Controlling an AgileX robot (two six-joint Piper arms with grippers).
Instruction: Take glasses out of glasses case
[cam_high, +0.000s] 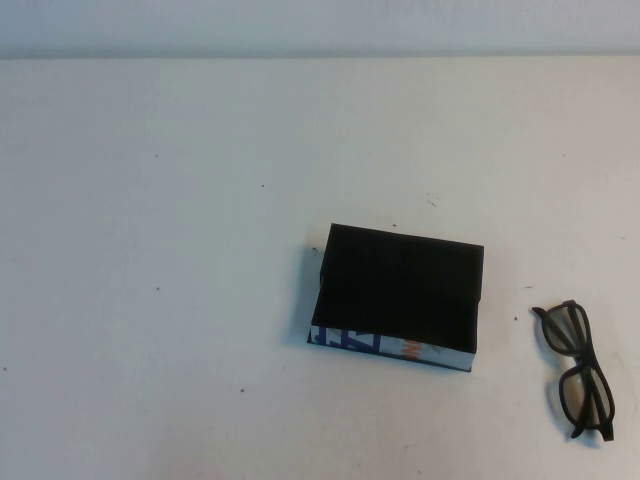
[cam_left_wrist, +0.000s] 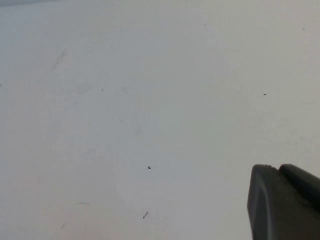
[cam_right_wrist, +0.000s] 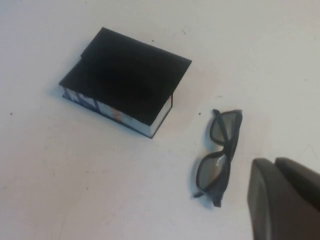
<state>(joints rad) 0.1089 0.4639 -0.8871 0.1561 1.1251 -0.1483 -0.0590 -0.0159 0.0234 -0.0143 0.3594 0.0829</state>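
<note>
1. Furthest left of the glasses case (cam_high: 398, 298), the left gripper (cam_left_wrist: 285, 202) wasn't in the high view at all. Its wrist camera showed only bare white table (cam_high: 150, 250) with a few specks, plus a dark bit of the gripper at the frame edge. It was closed.

2. The case sat around the middle of the table, lid open and black inside showing, its white printed edge with blue letters and an orange mark on the robot's side.

3. To the right of the case, clearly apart from it, the glasses (cam_high: 578, 372) were lying flat on the table, arms folded as far as I could see. So going by that, the glasses were already out and the job looked basically done.

4. The right gripper (cam_right_wrist: 287, 200) was also missing from the high view. Its wrist camera looked down on the case and the glasses, with only a dark part of the gripper poking into frame near the glasses but not touching them. It was closed, and it wasn't holding anything I could see.

5. My take on finishing well: pull the right arm back up and away from the case without clipping the glasses, and leave both things alone.
</note>
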